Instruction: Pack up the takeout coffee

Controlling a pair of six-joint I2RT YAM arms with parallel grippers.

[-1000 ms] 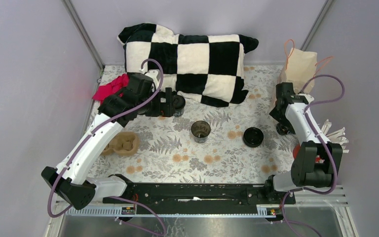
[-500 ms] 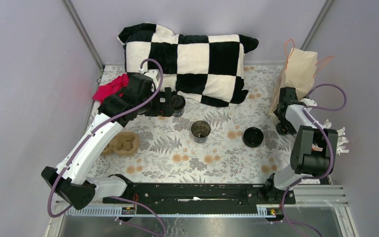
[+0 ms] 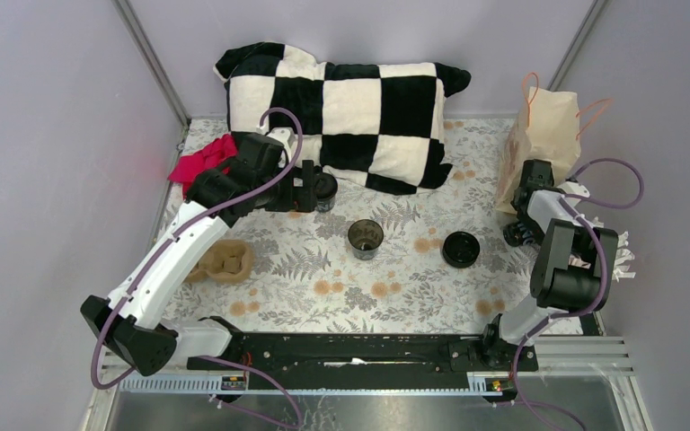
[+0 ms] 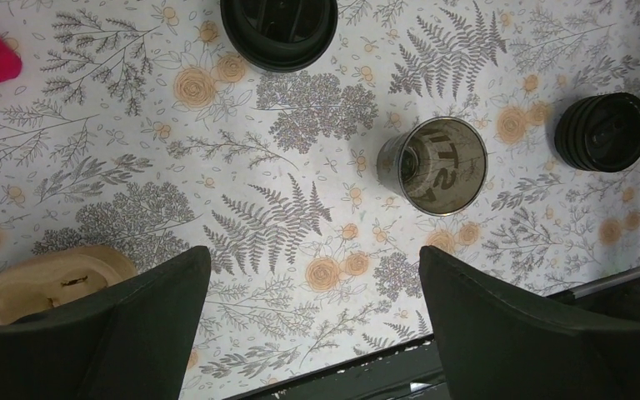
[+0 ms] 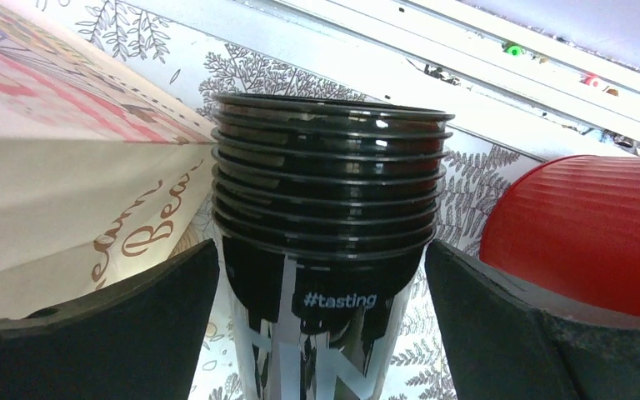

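Left gripper [image 4: 312, 254]: spread wide, empty, raised; open black cup [image 4: 432, 165] below, ahead.
Right gripper [image 5: 321, 246]: spread wide, cup stack [image 5: 329, 183] between fingers [image 5: 92, 333].
Right arm [image 3: 564, 260]: folded low beside paper bag [image 3: 539, 126].

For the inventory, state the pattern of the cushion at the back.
The cushion is a black-and-white checkerboard, clearest in the top external view.

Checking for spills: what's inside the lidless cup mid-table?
Lidless cup looks empty: bottom and lettered inner wall show, no liquid. Rim hides part of the wall.
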